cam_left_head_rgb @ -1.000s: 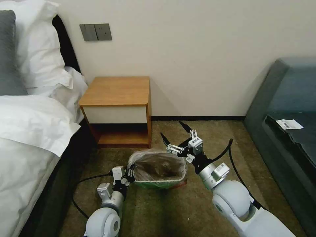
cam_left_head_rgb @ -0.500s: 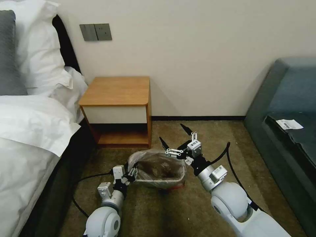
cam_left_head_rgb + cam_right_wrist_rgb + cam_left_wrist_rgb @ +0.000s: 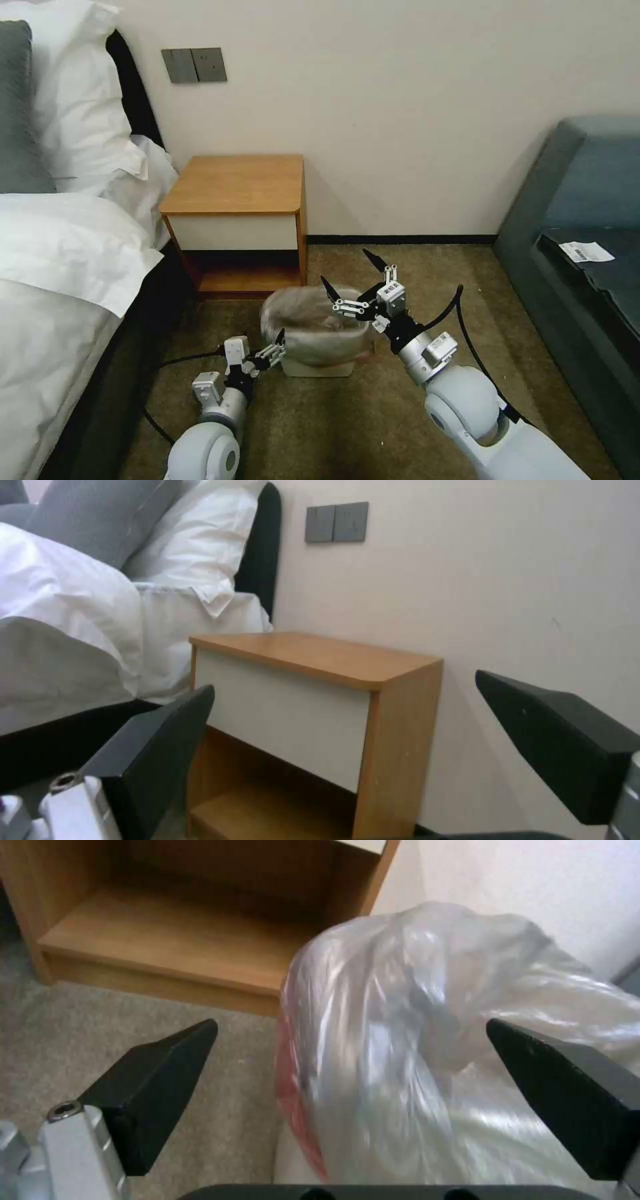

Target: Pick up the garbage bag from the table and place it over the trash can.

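The garbage bag [image 3: 313,323] hangs blurred over the rim of the trash can [image 3: 317,369], on the carpet in front of the table [image 3: 233,183]. In the left wrist view the garbage bag [image 3: 427,1040] bulges pale and crinkly, its red band [image 3: 293,1090] running down one side above the trash can's cream wall [image 3: 290,1165]. My left gripper [image 3: 275,347] is open just left of the bin, the bag beyond its fingertips. My right gripper [image 3: 347,270] is open above the bin's right rim and holds nothing. Its wrist view faces the table [image 3: 320,655].
A bed [image 3: 60,267] with white linen runs along the left. A grey-blue sofa [image 3: 580,233] with a paper slip [image 3: 585,251] stands on the right. A black cable [image 3: 180,363] lies on the carpet by my left arm. Open carpet lies in front of the bin.
My left gripper has let go of the bag's rim and drawn back a little. The bag's mouth is still open over the bin. The right gripper shifted slightly left.
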Robot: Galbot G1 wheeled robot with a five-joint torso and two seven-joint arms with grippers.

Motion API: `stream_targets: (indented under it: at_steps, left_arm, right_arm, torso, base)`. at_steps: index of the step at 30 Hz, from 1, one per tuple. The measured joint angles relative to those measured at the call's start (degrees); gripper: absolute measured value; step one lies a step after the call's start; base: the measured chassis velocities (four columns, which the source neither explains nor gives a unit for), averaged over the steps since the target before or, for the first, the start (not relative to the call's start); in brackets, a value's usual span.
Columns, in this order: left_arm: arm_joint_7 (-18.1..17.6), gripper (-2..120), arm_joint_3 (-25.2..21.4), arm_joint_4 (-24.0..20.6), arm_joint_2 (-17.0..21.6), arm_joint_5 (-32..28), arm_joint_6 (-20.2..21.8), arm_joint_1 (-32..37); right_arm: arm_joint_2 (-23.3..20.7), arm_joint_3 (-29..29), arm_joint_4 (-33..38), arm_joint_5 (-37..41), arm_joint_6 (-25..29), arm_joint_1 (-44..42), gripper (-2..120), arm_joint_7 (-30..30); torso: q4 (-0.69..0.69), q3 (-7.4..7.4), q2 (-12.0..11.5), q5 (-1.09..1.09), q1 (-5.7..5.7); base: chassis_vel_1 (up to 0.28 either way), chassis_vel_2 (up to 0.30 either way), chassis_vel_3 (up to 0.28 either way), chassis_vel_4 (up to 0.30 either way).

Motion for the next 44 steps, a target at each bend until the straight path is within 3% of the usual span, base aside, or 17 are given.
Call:
stream_targets:
  at_steps: [3,6,11,13,16,20,25,44]
  left_arm:
    - [0.15,100,-0.23,-0.41,-0.29,0.13,-0.95,0.07]
    - [1.71,100,-0.95,-0.55,-0.63,0.44,-4.5,-0.11]
    - [6.11,100,-2.51,1.34,-0.51,2.05,-14.06,-2.8]
    - [7.29,100,-2.7,2.48,-0.35,2.24,-16.17,-3.78]
    - [11.41,100,-2.99,7.4,0.05,2.34,-23.37,-6.74]
    - [12.4,100,-3.02,10.33,-0.25,2.19,-26.61,-7.89]
    - [12.51,100,-2.91,11.47,-0.93,2.51,-28.34,-7.99]
    - [12.63,100,-3.08,11.09,-0.53,3.21,-28.21,-7.72]
  right_arm:
    - [0.21,0.24,-0.01,-0.15,0.01,-0.42,100,0.08]
    - [1.82,0.53,-0.57,-1.46,-0.29,-1.16,100,3.06]
    - [8.23,0.59,-2.31,-2.72,-3.32,-3.51,100,17.65]
    - [9.77,0.91,-3.34,-4.0,-2.84,-4.42,100,19.49]
    - [15.13,2.77,-8.38,-9.01,2.18,-7.03,100,21.64]
    - [19.11,4.92,-13.04,-10.43,7.06,-8.11,100,20.06]
    - [20.87,6.82,-16.42,-12.29,10.71,-8.2,100,16.42]
    - [20.45,7.43,-16.43,-12.11,10.8,-7.81,100,15.37]
  torso:
    - [0.0,0.0,0.0,-0.01,0.0]
    - [0.0,0.0,0.0,-0.01,0.0]
    - [0.01,0.0,0.0,-0.01,0.0]
    - [0.0,0.0,0.0,0.0,0.0]
    - [-0.01,0.01,0.0,-0.01,0.0]
    - [0.0,0.01,0.0,-0.01,0.0]
    - [0.0,0.01,0.0,-0.01,0.0]
    - [0.0,0.0,0.0,0.0,0.0]
  base:
    - [0.0,0.0,0.0,0.0]
    - [0.0,0.0,0.0,0.0]
    - [0.0,0.0,0.0,0.0]
    - [0.0,0.0,0.0,0.0]
    - [0.0,0.0,0.0,0.0]
    - [0.0,0.0,0.0,0.0]
    - [0.0,0.0,0.0,0.0]
    - [0.0,0.0,0.0,0.0]
